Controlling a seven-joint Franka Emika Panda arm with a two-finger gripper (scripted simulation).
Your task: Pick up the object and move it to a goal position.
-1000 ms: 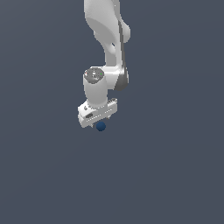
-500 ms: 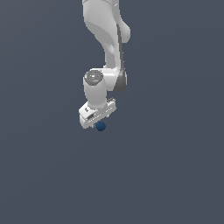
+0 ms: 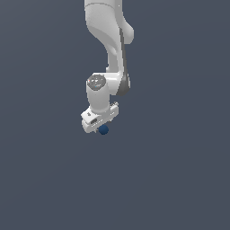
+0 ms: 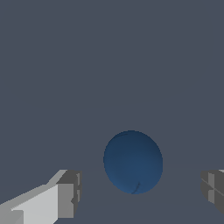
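Observation:
The small dark blue ball (image 3: 103,130) lies on the flat grey ground just under the white gripper (image 3: 102,128), at the tip of the white arm that reaches down from above. In the wrist view the ball (image 4: 133,162) sits between the two grey fingertips (image 4: 66,194), with a clear gap on each side. The gripper (image 4: 140,192) is open and straddles the ball without touching it. In the exterior view the fingers are mostly hidden behind the gripper body.
A plain dark grey ground (image 3: 179,179) fills both views. No other objects, containers or edges show.
The gripper has sunk very slightly over the ball. The ball has not moved.

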